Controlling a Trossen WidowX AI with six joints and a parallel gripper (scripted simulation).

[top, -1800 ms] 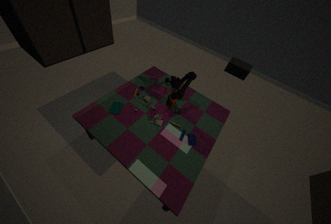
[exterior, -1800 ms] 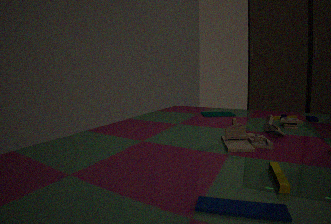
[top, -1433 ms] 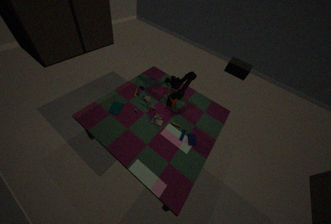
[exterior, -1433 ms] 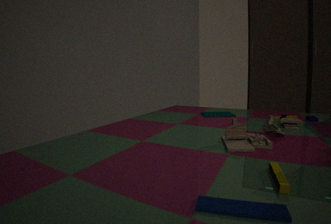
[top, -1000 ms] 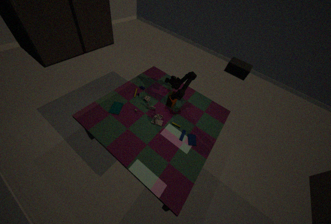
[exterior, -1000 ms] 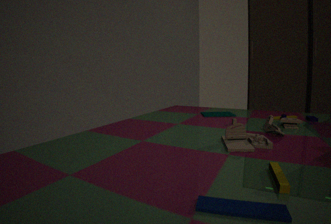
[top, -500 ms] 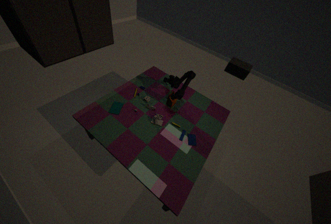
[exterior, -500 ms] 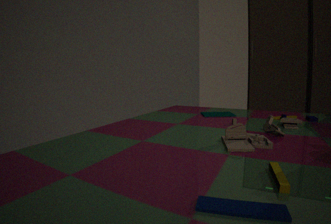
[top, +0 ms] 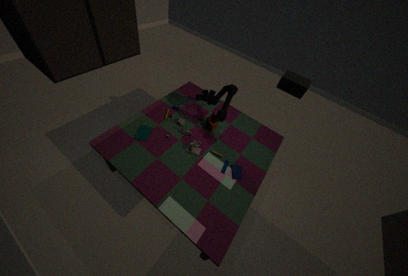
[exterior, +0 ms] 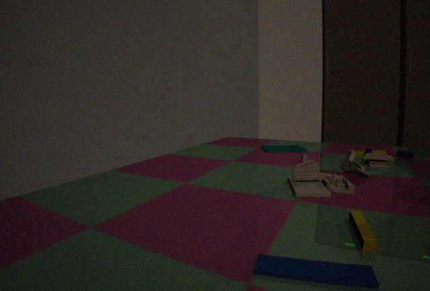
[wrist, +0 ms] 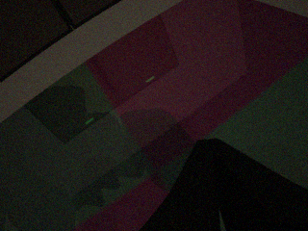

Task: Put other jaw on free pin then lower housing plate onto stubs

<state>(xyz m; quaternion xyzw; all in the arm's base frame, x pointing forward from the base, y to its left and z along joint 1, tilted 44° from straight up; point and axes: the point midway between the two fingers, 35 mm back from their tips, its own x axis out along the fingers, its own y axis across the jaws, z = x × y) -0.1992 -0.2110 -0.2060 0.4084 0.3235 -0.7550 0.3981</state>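
A pale base plate [top: 194, 150] [exterior: 312, 190] lies flat near the middle of the table, with a pale jaw [exterior: 305, 172] on its far part. Whether the teeth mesh cannot be told. A second curved pale piece [top: 186, 132] [exterior: 355, 168], which looks like the other jaw, lies tilted on the table behind the base. A further pale piece [top: 180, 121] [exterior: 377, 157], perhaps the housing plate, lies beyond it. My gripper [top: 197, 96] [wrist: 207, 149] is shut and empty, raised above the table's back part, away from all these pieces.
A teal plate [top: 143, 132] [exterior: 283, 148] and a small pale bit [top: 167, 136] lie left. Yellow bars [top: 167, 114] [top: 216, 153] [exterior: 363, 231] lie on both sides. A blue strip [top: 225, 166] [exterior: 316, 271] and blue plate [top: 236, 172] lie right; a blue block [top: 175, 108] lies behind.
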